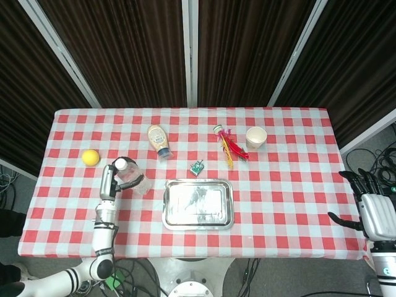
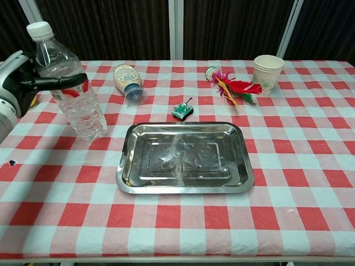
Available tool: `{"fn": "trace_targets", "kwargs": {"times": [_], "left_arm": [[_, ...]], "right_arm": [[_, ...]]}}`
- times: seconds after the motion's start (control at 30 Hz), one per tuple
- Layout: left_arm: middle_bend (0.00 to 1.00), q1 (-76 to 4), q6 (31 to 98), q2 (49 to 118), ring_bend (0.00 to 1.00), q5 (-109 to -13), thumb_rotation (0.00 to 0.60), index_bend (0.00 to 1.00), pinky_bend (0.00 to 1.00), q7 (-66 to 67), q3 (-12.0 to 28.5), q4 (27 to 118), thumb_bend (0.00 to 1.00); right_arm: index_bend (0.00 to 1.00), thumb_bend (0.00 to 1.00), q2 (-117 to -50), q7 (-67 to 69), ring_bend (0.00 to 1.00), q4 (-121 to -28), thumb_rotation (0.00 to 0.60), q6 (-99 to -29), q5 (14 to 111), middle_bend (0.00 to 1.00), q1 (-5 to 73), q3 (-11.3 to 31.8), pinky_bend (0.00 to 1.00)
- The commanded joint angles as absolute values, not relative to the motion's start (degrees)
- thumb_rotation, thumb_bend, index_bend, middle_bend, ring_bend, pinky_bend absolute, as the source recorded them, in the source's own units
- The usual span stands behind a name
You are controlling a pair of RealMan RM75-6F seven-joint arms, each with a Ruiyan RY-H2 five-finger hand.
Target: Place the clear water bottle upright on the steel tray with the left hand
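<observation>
The left hand (image 2: pixel 22 83) holds the clear water bottle (image 2: pixel 69 88) with its fingers wrapped around the middle, well below the white cap. The bottle leans a little, with its top tipped away from the steel tray (image 2: pixel 184 157), and its bottom is down by the checked tablecloth (image 2: pixel 310 183), though I cannot tell if it touches. The bottle is to the left of the tray, near it but not on it. The tray lies flat in the middle of the cloth. Just behind the tray sits a small green toy (image 2: pixel 182 111). Further behind the tray, to the left, a squeeze bottle of sauce (image 2: pixel 127 82) lies on its side. Behind the tray to the right lie some red and yellow feathers (image 2: pixel 236 87), and next to them stands a paper cup (image 2: pixel 268 75). A yellow ball (image 1: pixel 91 157) rests well to the left of the tray, past the bottle. The right hand (image 1: pixel 373 210) is far to the right of the tray, off the table edge, with its fingers spread and nothing in it.
</observation>
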State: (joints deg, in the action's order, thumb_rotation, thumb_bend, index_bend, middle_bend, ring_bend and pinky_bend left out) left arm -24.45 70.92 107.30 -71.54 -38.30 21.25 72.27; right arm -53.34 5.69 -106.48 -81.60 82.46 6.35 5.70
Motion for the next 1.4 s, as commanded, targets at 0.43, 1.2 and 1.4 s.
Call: {"fn": "trace_targets", "kwargs": {"times": [0.43,1.2,1.4], "left_arm": [[0.64,-28.4,71.5,97.3,0.51,-72.9,0.6,0.62,0.57,-26.6,25.9,89.7,0.21],[0.65,-28.3,70.7,96.6,0.53,-71.5,0.6,0.63,0.58,-29.1,21.3,83.4,0.23],[0.65,-32.0,73.0,92.3,0.53,-76.2,0.6,0.63,0.58,-26.0,26.1,90.0,0.22]], "right_arm": [[0.16,0.04,-53.3,5.8,0.0,-106.4,0.6,-81.4,82.5,0.16,6.4,5.6,0.04],[0.16,0.04,-52.8,6.6,0.0,-106.6,0.6,-81.2,82.9,0.16,6.4,5.5,0.04],[0.16,0.04,-53.0,6.3,0.0,-106.7,0.6,-81.1,83.0,0.16,6.4,5.4,0.04]]}}
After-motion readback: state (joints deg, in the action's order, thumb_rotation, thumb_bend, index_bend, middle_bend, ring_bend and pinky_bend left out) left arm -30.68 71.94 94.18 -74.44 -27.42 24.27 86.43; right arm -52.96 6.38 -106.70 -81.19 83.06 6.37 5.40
